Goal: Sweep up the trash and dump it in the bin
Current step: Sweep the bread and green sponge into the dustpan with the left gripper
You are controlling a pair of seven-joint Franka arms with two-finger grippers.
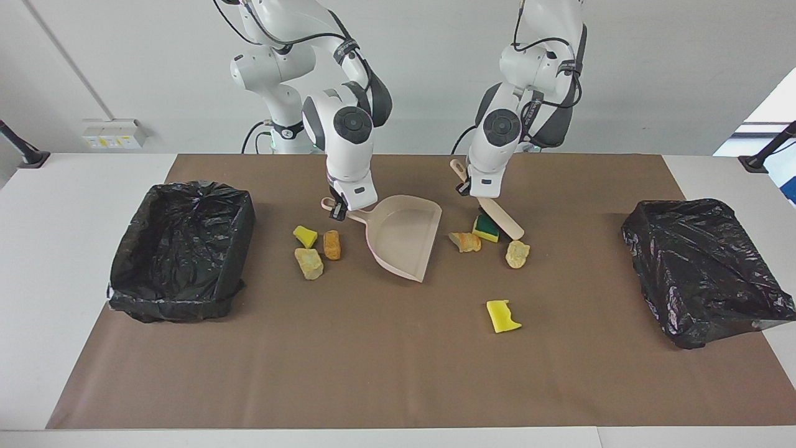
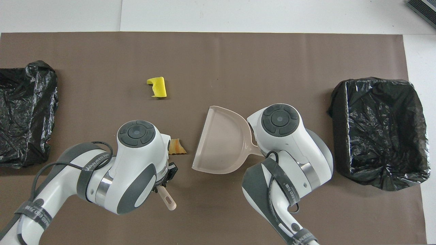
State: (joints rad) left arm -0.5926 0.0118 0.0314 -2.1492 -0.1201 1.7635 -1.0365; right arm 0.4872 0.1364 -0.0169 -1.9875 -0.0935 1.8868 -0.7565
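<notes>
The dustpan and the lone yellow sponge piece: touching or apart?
Apart. In the overhead view, bare brown mat separates the yellow sponge piece from the dustpan; the facing view shows the same gap.

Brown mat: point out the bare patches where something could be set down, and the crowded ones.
Free: the strip between the lone yellow sponge piece and the mat's edge farthest from the robots, and the stretches between the scraps and each black-lined bin. Crowded: around the dustpan, with three scraps beside it and three by the brush.

Both arms [image 1: 292,68] are glossy white with dark grey joint covers, round grey end caps bearing a ring of segments, black cables strapped alongside, and grey bands with white lettering.
</notes>
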